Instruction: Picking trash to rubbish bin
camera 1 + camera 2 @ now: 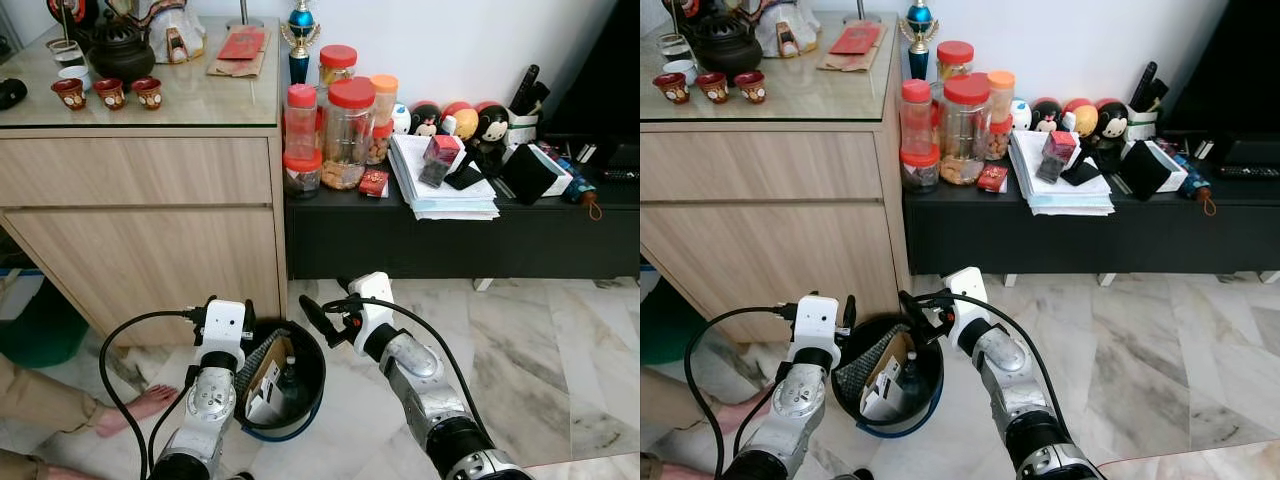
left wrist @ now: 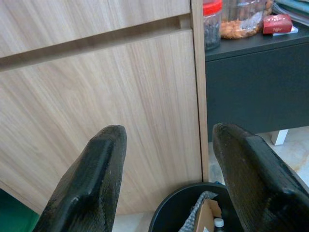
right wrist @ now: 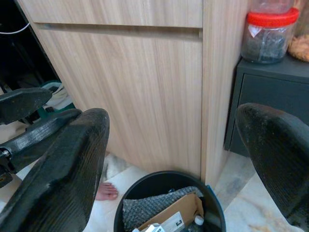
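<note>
Marble floor (image 1: 560, 340) beside a wooden counter (image 1: 140, 200). The round rubbish bin (image 1: 315, 385) stands upright, mouth up; left hand (image 2: 169, 179) and right hand (image 3: 169, 159) hang open above it.

A lived-in home is showing here, likely a living room. A marble floor (image 1: 540, 340) is running under a wooden sideboard (image 1: 140, 215) that is carrying a teapot (image 1: 120, 50) and small cups (image 1: 110, 93). Beside it a low black cabinet (image 1: 450, 240) is holding snack jars (image 1: 350, 120), papers (image 1: 440, 190), toy figures (image 1: 460, 120) and remotes (image 1: 525, 90). A person's bare foot (image 1: 135, 408) is resting on the floor.
</note>
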`<state>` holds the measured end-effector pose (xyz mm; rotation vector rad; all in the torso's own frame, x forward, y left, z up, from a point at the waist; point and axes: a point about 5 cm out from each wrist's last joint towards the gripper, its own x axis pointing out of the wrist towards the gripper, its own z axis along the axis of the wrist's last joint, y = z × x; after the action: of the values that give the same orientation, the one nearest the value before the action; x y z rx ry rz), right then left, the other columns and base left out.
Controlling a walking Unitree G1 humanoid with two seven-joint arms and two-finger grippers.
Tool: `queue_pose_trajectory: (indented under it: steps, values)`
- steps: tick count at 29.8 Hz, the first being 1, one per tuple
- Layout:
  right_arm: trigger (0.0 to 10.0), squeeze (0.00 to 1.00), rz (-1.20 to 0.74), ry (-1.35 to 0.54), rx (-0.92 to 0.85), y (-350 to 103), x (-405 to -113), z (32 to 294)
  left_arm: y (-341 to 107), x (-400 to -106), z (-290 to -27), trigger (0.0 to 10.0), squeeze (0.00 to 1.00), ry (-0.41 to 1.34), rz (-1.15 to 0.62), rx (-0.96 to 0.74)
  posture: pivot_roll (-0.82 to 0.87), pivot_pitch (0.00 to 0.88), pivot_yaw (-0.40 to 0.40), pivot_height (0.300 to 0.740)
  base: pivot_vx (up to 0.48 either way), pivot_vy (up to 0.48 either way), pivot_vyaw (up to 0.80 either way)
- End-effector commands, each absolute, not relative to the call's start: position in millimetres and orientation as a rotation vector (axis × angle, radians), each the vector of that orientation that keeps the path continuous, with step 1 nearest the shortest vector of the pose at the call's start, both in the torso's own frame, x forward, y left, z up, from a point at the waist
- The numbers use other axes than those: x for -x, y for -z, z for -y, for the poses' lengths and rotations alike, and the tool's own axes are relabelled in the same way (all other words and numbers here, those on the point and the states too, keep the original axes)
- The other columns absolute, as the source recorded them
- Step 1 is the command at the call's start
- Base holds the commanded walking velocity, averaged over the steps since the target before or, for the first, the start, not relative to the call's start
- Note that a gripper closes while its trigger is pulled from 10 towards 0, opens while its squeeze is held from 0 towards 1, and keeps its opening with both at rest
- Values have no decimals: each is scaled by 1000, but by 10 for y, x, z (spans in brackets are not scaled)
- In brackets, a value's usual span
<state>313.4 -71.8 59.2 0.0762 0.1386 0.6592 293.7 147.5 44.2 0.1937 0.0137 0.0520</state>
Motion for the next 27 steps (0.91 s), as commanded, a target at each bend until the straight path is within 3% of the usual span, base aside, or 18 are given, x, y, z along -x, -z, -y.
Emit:
queue_pose_trajectory:
  steps: [1,14,19,27]
  values:
    - [10000,0,-135,-646,-88,-601,-3153,734,-470,-2949,-1474,10000,0,-55,-6,-194,18,40,-34,740,0,296,0]
    - [10000,0,-140,-647,-86,-580,-3144,743,-472,-2953,-1459,10000,0,-51,-8,-190,17,44,-38,740,0,284,0]
    - [10000,0,-141,-647,-87,-577,-3142,745,-463,-2953,-1459,10000,0,-53,-15,-187,17,48,-40,740,0,0,0]
    - [10000,0,-143,-649,-89,-574,-3140,741,-461,-2951,-1487,10000,0,-61,-19,-188,21,63,-45,740,0,472,0]
